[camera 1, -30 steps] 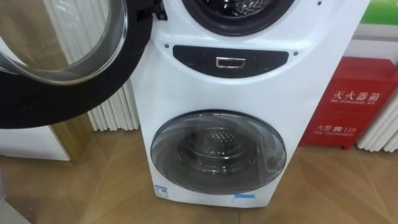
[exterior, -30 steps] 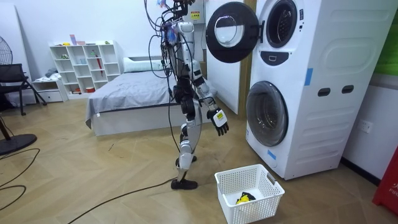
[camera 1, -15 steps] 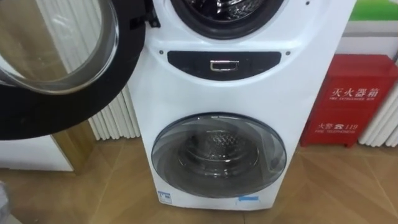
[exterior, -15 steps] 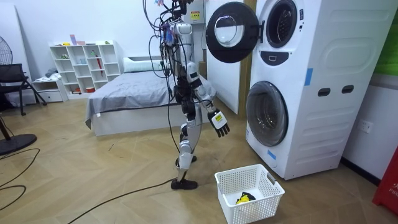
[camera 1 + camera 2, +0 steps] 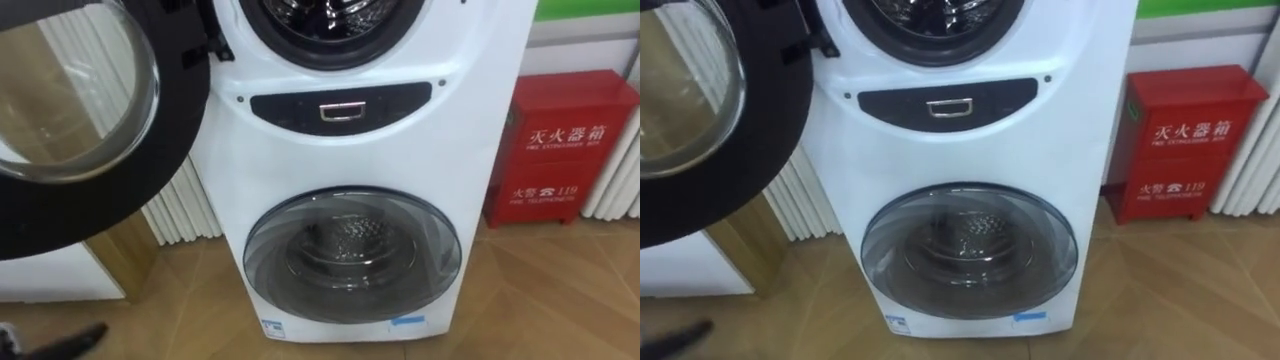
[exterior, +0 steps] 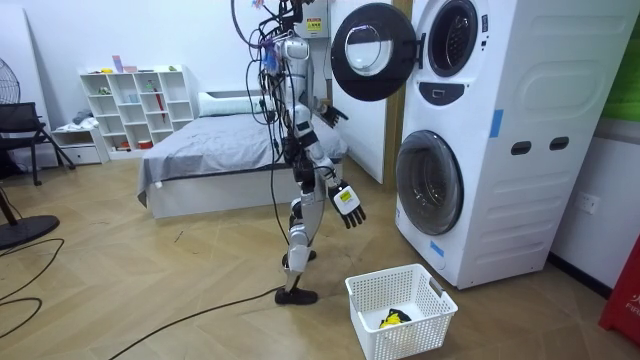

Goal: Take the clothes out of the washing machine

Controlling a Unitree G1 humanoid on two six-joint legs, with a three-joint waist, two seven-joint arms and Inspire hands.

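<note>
Stands before washing machine [image 5: 380,150], top door [image 5: 70,100] wide for reach inside. Hangs right hand [image 6: 348,205] slack, empty; holds left hand [image 6: 328,113] chest-high, grip unreadable. Has basket [image 6: 388,275] near as drop spot.

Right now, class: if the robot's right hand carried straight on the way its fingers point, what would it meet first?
Probably the white basket: the right hand hangs open, fingers aimed down towards it, though depth is unclear.

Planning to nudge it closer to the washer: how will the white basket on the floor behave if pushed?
The basket looks like perforated plastic, so probably light yet stiff. Holding just a small yellow item, on smooth wood floor, it would likely slide rather than tip.
</note>
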